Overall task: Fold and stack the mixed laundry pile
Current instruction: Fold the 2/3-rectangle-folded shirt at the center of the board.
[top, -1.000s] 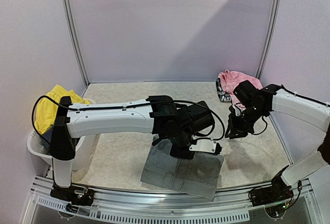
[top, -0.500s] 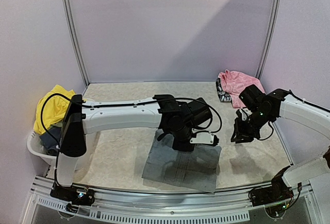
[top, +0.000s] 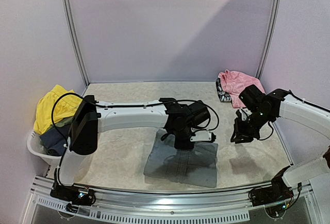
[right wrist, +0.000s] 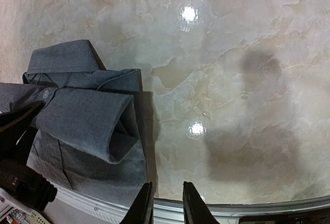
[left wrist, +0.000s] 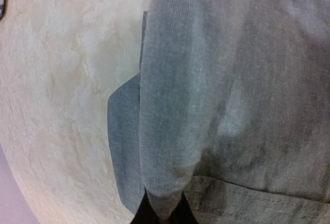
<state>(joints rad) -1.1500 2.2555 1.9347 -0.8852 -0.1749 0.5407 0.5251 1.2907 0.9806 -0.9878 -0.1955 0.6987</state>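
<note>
The grey long-sleeved shirt [top: 180, 161] lies partly folded at the table's front centre. My left gripper [top: 185, 144] is shut on a rolled fold of it [left wrist: 191, 80], held over the shirt's flat body [left wrist: 273, 80]. My right gripper [top: 238, 137] hovers to the right of the shirt over bare table, its fingers a little apart and empty [right wrist: 167, 206]. The shirt [right wrist: 82, 121] lies to its left in the right wrist view. The shiny pink piece [top: 234, 84] lies at the back right. The yellow shorts [top: 54, 108] and a dark blue item [top: 54, 141] sit in the white tub.
The white tub [top: 36, 152] stands at the table's left edge. A metal rail [top: 154, 208] runs along the front edge, close to the shirt's near hem. Booth walls close in the back and sides. Bare marbled table [top: 124, 152] lies between tub and shirt.
My left gripper has moved down and a little farther away with the grey fold in it. My right gripper moved right, away from the shirt, then stayed still.
</note>
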